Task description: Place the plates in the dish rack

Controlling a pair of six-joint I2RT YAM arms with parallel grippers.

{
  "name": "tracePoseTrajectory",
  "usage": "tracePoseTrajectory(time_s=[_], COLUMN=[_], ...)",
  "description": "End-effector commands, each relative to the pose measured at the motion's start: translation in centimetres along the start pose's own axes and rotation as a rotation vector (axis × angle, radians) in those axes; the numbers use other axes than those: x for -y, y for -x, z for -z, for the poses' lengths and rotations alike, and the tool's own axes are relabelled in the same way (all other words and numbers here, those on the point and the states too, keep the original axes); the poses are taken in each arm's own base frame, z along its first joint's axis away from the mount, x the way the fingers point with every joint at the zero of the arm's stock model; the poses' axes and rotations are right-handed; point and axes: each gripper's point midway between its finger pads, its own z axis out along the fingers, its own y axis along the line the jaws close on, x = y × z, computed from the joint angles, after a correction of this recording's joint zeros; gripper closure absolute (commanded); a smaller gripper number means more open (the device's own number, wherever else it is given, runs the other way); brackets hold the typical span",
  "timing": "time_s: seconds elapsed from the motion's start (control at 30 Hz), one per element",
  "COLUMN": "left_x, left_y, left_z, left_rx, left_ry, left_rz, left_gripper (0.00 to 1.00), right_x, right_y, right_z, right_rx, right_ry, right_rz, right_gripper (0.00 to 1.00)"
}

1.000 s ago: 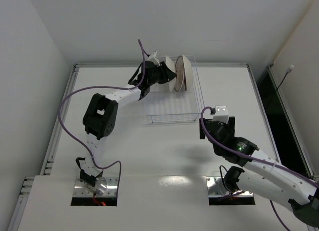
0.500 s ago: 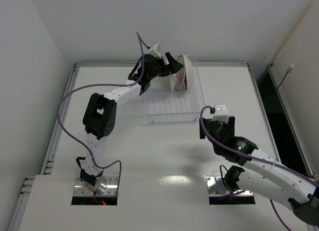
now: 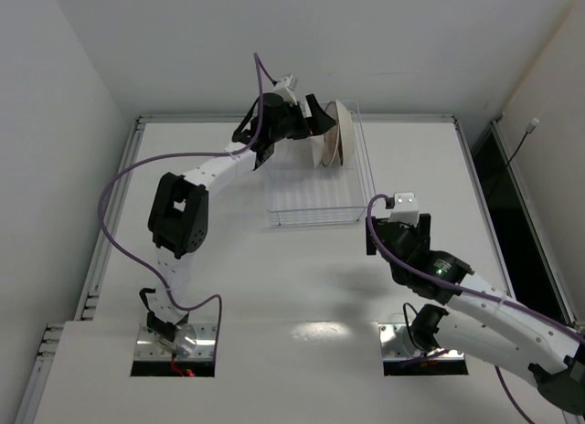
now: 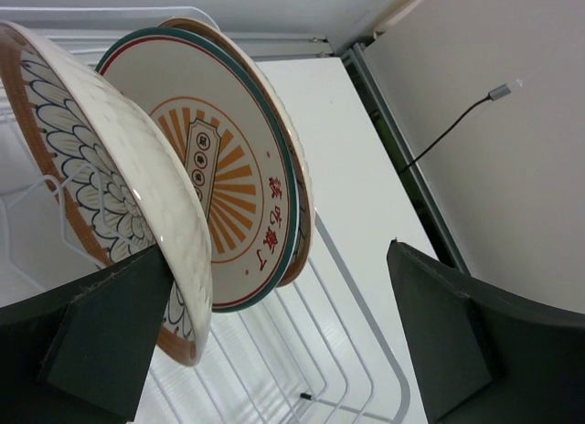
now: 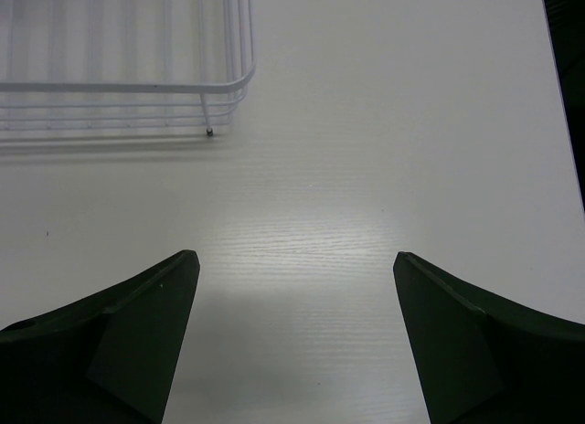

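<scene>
Left gripper [image 4: 279,337] just popped wide open and let go of the petal plate [image 4: 110,186]. It now stands upright in the dish rack [image 3: 315,205] beside the sunburst plate [image 4: 224,182]. Loading looks about done. The right gripper [image 5: 292,342] sits open and empty.

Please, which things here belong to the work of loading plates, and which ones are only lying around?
For the job: three plates, standing in the dish rack; open left gripper beside them; open right gripper above the table.

Only lying about: black cable with a grey plug, beyond the table's right edge.
</scene>
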Motion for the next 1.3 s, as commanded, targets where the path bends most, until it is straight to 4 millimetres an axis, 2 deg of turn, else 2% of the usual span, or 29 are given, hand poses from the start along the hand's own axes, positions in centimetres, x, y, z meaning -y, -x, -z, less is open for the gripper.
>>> tracePoseTrajectory(time_s=[0.0, 0.1, 0.13, 0.17, 0.2, 0.23, 0.27, 0.33, 0.37, 0.4, 0.47, 0.5, 0.53, 0.6, 0.63, 0.77, 0.8, 0.87, 0.9, 0.93, 1.0, 1.1, 1.13, 1.17, 1.2, 1.23, 1.27], left_x=[7.7, 7.6, 6.6, 6.7, 7.7, 7.8, 7.0, 6.6, 5.3, 5.0, 4.4, 4.1, 3.7, 3.0, 2.8, 0.2, -1.2, -1.9, -4.1, -2.3, -2.1, -0.7, -0.1, 0.1, 0.3, 0.3, 0.6], left_y=[7.0, 7.3, 6.6, 6.9, 8.2, 8.8, 8.6, 10.1, 9.6, 9.7, 10.0, 9.6, 10.1, 9.9, 10.0, 8.3, 8.1, 8.1, 5.8, 7.7, 7.8, 8.1, 7.9, 8.1, 8.3, 8.3, 8.7], left_z=[4.1, 6.2, 6.7, 7.4, 8.9, 9.6, 10.1, 12.0, 12.5, 13.1, 13.9, 14.0, 14.3, 14.5, 14.6, 14.9, 16.4, 18.5, 19.7, 21.6, 22.9, 23.7, 23.5, 23.5, 23.8, 23.8, 24.2], left_rx=[0.128, 0.152, 0.15, 0.163, 0.196, 0.21, 0.198, 0.229, 0.225, 0.233, 0.26, 0.247, 0.252, 0.238, 0.241, 0.186, 0.2, 0.259, 0.242, 0.355, 0.392, 0.397, 0.388, 0.387, 0.396, 0.396, 0.406], left_ry=[-0.141, -0.105, -0.073, -0.063, -0.06, -0.038, 0.029, 0.11, 0.163, 0.188, 0.241, 0.262, 0.301, 0.335, 0.348, 0.434, 0.511, 0.559, 0.612, 0.577, 0.57, 0.578, 0.556, 0.556, 0.552, 0.552, 0.548], left_rz=[-0.149, -0.197, -0.205, -0.223, -0.249, -0.302, -0.322, -0.369, -0.377, -0.39, -0.435, -0.45, -0.476, -0.482, -0.492, -0.51, -0.507, -0.467, -0.459, -0.447, -0.442, -0.479, -0.482, -0.482, -0.481, -0.481, -0.488], left_gripper=[0.0, 0.0, 0.0, 0.0, 0.0, 0.0, 0.0, 0.0, 0.0, 0.0, 0.0, 0.0, 0.0, 0.0, 0.0, 0.0, 0.0, 0.0, 0.0, 0.0, 0.0, 0.0, 0.0, 0.0, 0.0, 0.0, 0.0], right_x=[-0.3, -0.3, -0.5, -0.6, -1.1, -1.4, -2.1, -2.8, -3.1, -2.9, -3.6, -3.5, -3.8, -4.0, -4.6, -3.5, -3.6, -2.8, -2.9, -2.9, -2.9, -3.3, -3.3, -3.6, -3.6, -3.9, -4.1], right_y=[1.2, 1.7, 1.6, 2.1, 2.3, 2.7, 3.0, 4.4, 5.4, 5.9, 6.1, 7.0, 7.1, 7.0, 6.1, 6.2, 6.4, 6.4, 6.0, 5.9, 5.2, 4.3, 4.0, 2.7, 2.4, 1.7, 0.5], right_z=[0.1, 0.2, 0.2, 0.3, 0.5, 0.6, 0.7, 0.5, 0.6, 0.3, -1.5, -1.5, -2.7, -4.0, -5.1, -6.8, -7.0, -7.7, -8.0, -8.4, -9.6, -11.1, -11.8, -12.6, -13.1, -13.4, -13.9], right_rx=[0.028, 0.024, 0.012, 0.019, 0.007, 0.008, 0.006, 0.036, 0.052, 0.053, 0.011, 0.027, 0.002, -0.026, -0.061, -0.083, -0.082, -0.084, -0.103, -0.108, -0.147, -0.176, -0.173, -0.216, -0.225, -0.247, -0.276], right_ry=[-0.004, 0.001, 0.007, 0.01, 0.031, 0.046, 0.071, 0.085, 0.092, 0.066, 0.014, 0.012, -0.009, -0.024, -0.017, -0.049, -0.034, -0.043, -0.031, -0.026, -0.024, -0.016, -0.013, -0.009, -0.013, -0.006, 0.002], right_rz=[-0.039, -0.046, -0.046, -0.063, -0.07, -0.093, -0.101, -0.135, -0.136, -0.139, -0.077, -0.1, -0.079, -0.07, -0.061, -0.091, -0.106, -0.124, -0.126, -0.123, -0.115, -0.11, -0.112, -0.098, -0.112, -0.104, -0.111], right_gripper=[0.14, 0.14, 0.15, 0.17, 0.17, 0.18, 0.2, 0.22, 0.23, 0.23, 0.24, 0.24, 0.26, 0.27, 0.27, 0.28, 0.28, 0.28, 0.31, 0.31, 0.33, 0.33, 0.35, 0.38, 0.41, 0.49, 0.5])
